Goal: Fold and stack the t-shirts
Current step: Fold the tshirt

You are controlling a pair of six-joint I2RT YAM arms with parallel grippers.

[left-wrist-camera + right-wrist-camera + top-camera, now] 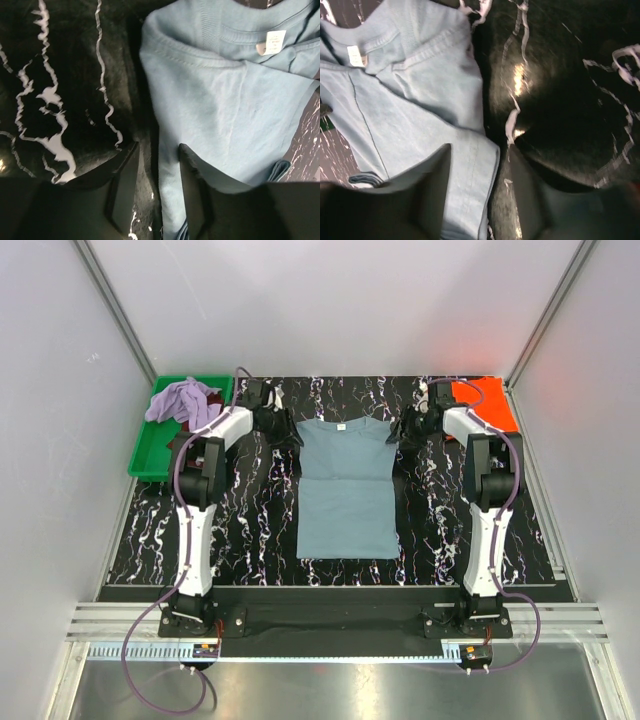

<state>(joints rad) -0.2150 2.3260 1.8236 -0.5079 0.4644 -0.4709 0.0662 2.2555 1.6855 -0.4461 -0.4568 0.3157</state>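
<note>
A dusty blue-grey t-shirt (345, 500) lies flat in the middle of the table, collar at the far end, both sides folded in to make a narrow rectangle. My left gripper (283, 430) is low at its left shoulder. In the left wrist view the left gripper (159, 147) is open, its jaws astride the shirt's (225, 110) folded edge. My right gripper (408, 430) mirrors it at the right shoulder. The right wrist view shows that gripper (480, 147) open, with the shirt's (410, 100) edge between the jaws. An orange t-shirt (488, 400) lies at the back right.
A green tray (150, 455) at the back left holds a crumpled lavender shirt (183, 400) with a bit of dark maroon cloth (192, 425) under it. The table top is black with white veins (250, 530). White walls close in on three sides.
</note>
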